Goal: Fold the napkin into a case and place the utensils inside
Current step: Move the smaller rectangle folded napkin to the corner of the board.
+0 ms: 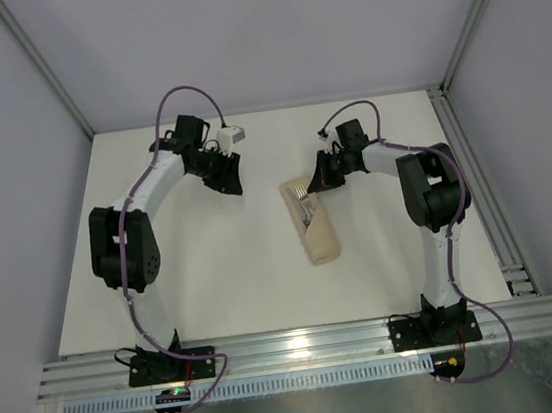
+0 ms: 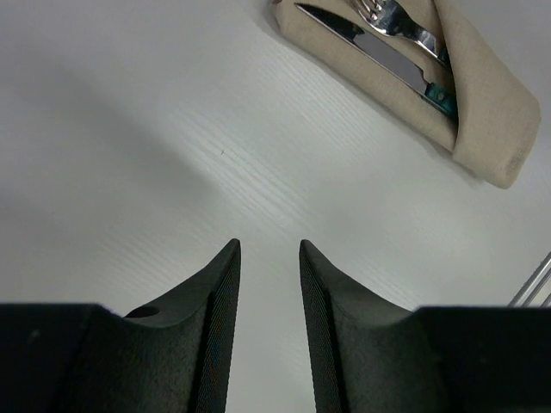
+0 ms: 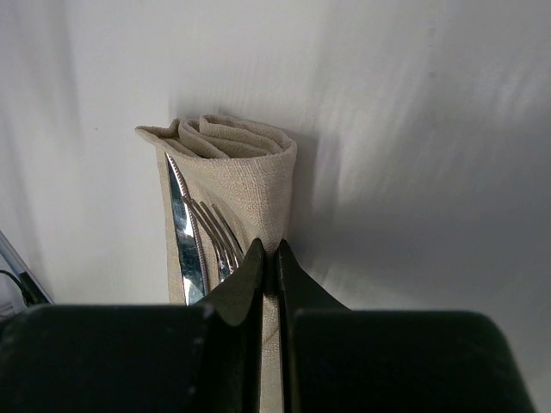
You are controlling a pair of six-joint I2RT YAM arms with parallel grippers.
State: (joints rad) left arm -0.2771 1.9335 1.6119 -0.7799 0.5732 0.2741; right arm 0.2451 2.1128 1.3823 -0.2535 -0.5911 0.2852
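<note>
**A:** So where's this at? Starting on the left, the left gripper [image 1: 223, 171] hangs over bare table [image 1: 213, 265], well apart from everything. Its fingers [image 2: 225, 284] are spread a bit with nothing between them. Looks idle to me.

**B:** Yep, the middle is the real story. Folding's done. The case [image 1: 312, 224] is a narrow beige pouch lying right of centre on the table, its long side running roughly far to near, a bit tilted. The knife [image 2: 362, 39] and fork [image 2: 392, 21] are both tucked in side by side, with their shiny ends lying exposed on the cloth toward the far end. You only catch a sliver of green handle [image 2: 441, 96] under the flap.

**A:** So basically finished?

**B:** I'd say so, it's folded and both utensils are in. What's left is maybe a little tidy-up and the arms backing off. The case looks soft and a bit loose. The right wrist view shows layered, rolled edges at its end, not crisp creases.

**A:** And the right gripper [image 3: 268, 256]?

**B:** It's at the far part of the case, right by its right-hand edge, with the fingers pressed together. I can't tell if they're nipping a bit of cloth or just closed above it.
</note>
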